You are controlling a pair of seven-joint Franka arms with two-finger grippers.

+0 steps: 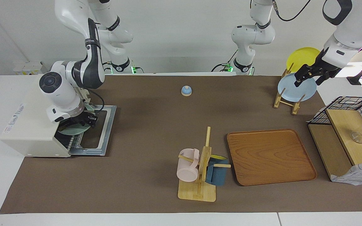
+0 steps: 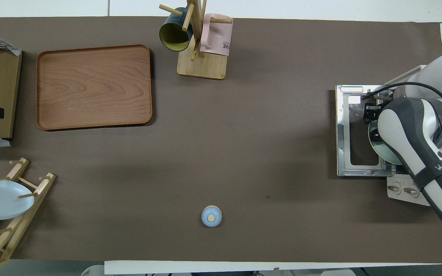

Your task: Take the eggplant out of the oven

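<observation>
The cream-white oven (image 1: 30, 131) stands at the right arm's end of the table, its glass door (image 1: 107, 131) folded down flat onto the mat; the door also shows in the overhead view (image 2: 342, 134). A pale green plate (image 1: 74, 129) sits on the rack at the oven's mouth, partly out over the door, and shows in the overhead view (image 2: 378, 151). My right gripper (image 1: 88, 121) is low at the oven's mouth, right over that plate. The eggplant is hidden under the gripper and wrist. My left gripper (image 1: 308, 78) waits open in the air over the plate rack.
A wooden tray (image 1: 270, 157) and a mug tree (image 1: 200, 169) with a pink and a blue mug stand at the table's edge farthest from the robots. A small blue bell (image 1: 186, 90) sits nearer the robots. A plate rack (image 1: 289, 100) and a wooden shelf (image 1: 347, 138) stand at the left arm's end.
</observation>
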